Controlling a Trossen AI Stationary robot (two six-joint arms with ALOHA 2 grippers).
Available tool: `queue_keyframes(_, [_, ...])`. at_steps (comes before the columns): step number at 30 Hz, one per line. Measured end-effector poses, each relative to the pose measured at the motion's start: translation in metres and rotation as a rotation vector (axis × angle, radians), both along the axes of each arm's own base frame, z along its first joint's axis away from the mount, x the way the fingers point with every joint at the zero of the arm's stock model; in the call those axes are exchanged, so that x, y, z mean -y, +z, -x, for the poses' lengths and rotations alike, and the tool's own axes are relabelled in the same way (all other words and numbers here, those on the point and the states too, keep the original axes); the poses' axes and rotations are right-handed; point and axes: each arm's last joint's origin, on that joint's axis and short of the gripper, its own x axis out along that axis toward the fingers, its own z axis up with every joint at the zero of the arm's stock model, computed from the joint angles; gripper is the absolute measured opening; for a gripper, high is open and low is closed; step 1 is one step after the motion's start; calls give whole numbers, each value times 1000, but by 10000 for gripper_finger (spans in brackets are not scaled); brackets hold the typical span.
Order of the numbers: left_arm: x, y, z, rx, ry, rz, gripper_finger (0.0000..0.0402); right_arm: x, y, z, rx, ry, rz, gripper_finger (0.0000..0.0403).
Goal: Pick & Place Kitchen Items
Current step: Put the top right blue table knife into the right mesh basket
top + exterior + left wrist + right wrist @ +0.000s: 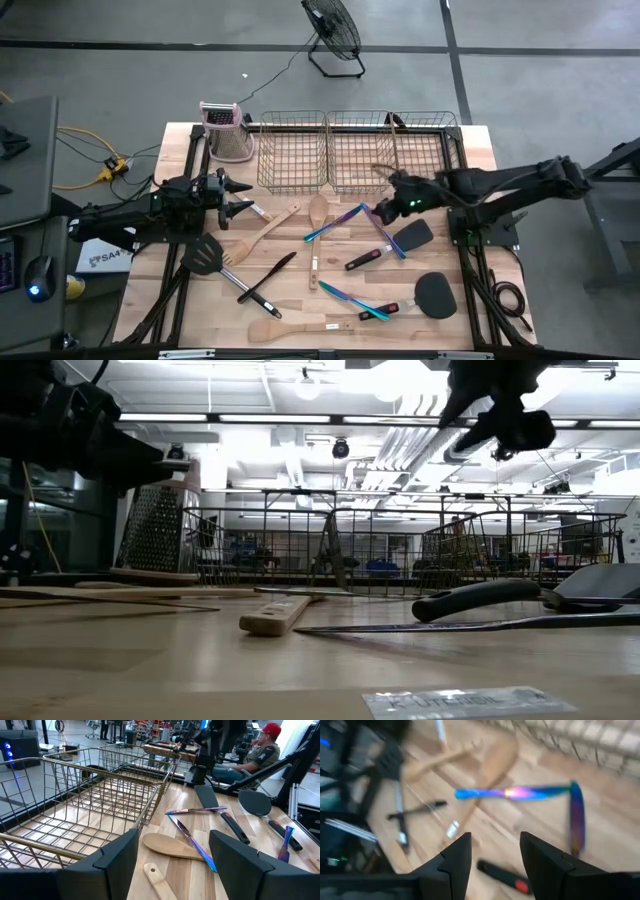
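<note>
Nothing is sitting in the wire baskets (330, 150) yet: the kitchen items (330, 260) are lying across the table at six o'clock of them, while the right gripper (385, 210) is hovering parted and empty and the left gripper (240, 197) is waiting spread wide.

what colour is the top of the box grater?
Pink, on the box grater standing left of the baskets; it shows best in the high view.

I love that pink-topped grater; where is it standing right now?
In the high view the grater stands upright at the table's far left corner, just left of the leftmost basket.
</note>
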Motion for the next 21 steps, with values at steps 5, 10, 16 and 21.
queue_keyframes(5, [0, 0, 0, 0, 0, 0, 241, -10, -18, -10, -203, 3, -57, 160])
queue_keyframes(10, [0, 0, 0, 0, 0, 0, 241, -12, -39, -16, -355, -22, -80, 160])
queue_keyframes(16, [0, 0, 0, 0, 0, 0, 241, -14, -63, -28, -472, -23, -92, 160])
queue_keyframes(21, [0, 0, 0, 0, 0, 0, 241, -15, -79, -35, -542, -51, -93, 160])
